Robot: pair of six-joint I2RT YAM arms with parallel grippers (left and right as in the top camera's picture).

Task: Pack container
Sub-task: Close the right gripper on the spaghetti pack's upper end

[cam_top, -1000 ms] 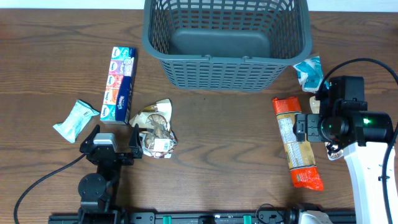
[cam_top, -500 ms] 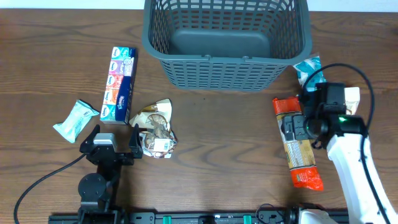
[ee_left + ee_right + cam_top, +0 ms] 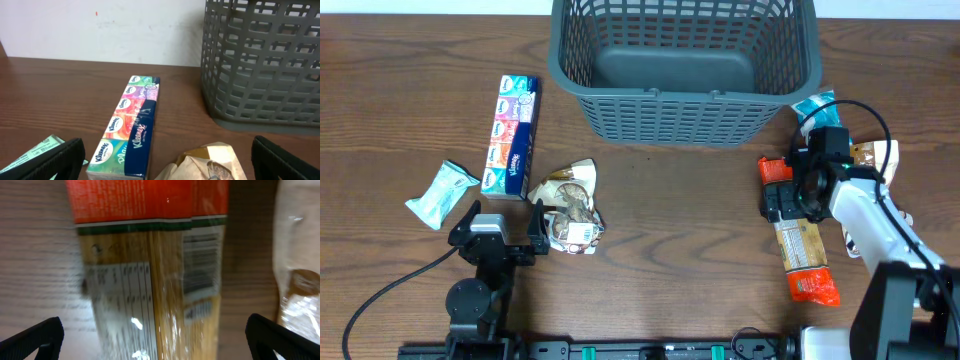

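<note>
From above, the container [image 3: 685, 115] stands at the far edge of the brown wooden surface [image 3: 680, 230]. The right tool [image 3: 787, 198] hangs over a long orange packet [image 3: 802, 255]. Only its wrist view shows the label print and its spread fingers [image 3: 30, 340]. The left tool [image 3: 503, 224] is spread too, and its view shows a white wall [image 3: 100, 30] behind.

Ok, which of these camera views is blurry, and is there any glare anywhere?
Right wrist view: blurred throughout; print on the pasta packet is unreadable, with small white glints on its wrapper. Left wrist view: sharp, lettering on the tissue pack legible. Overhead view: evenly lit, no strong glare.
</note>
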